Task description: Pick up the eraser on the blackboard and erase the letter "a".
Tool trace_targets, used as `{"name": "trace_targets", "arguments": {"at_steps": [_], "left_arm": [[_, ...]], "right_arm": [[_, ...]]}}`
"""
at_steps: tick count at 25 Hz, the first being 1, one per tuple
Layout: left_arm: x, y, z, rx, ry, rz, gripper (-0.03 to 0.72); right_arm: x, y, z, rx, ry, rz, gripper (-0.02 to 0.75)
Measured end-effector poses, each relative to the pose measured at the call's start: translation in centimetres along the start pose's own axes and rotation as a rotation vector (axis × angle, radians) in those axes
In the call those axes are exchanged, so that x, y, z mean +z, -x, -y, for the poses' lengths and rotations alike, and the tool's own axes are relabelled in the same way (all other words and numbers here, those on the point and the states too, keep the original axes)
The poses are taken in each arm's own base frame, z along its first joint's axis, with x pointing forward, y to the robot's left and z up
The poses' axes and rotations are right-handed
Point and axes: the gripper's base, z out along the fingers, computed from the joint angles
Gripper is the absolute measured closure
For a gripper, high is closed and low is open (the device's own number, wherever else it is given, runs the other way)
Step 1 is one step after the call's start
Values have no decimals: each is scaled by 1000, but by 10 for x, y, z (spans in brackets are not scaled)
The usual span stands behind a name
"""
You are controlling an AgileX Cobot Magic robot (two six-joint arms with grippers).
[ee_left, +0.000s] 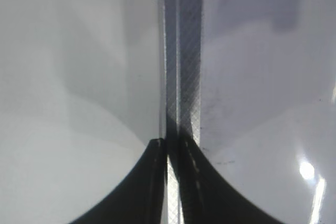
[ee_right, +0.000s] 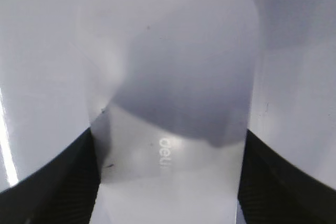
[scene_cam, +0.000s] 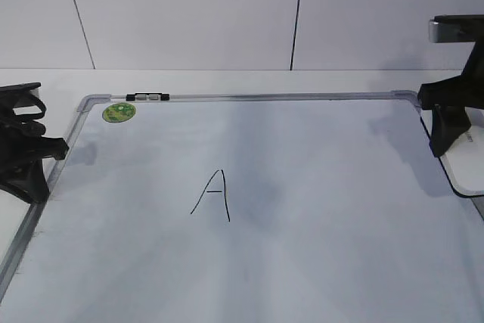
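Silver-grey frame runs under my left claw (ee_left: 169, 153), which is clenched with nothing between its tips, right over the left edge of the blackboard (scene_cam: 318, 209). On the board, a capital A (scene_cam: 212, 196) stands mid-surface; I see no small "a". At the right edge, my right claw (ee_right: 167, 182) straddles the white eraser (ee_right: 170, 77), fingers against its sides, grasping it.
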Motion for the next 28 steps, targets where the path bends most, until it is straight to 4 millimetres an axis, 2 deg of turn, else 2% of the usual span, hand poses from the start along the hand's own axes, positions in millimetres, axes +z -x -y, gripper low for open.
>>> {"name": "trace_targets", "arguments": {"at_steps": [9, 17, 28], "left_arm": [[0, 0, 0, 0, 0, 0, 615], [0, 0, 0, 0, 0, 0, 612], [0, 0, 1, 2, 0, -2, 610]], "right_arm": [[29, -2, -3, -1, 0, -97, 197], [38, 4, -5, 1, 12, -75, 197], [68, 12, -6, 11, 17, -128, 197]]}}
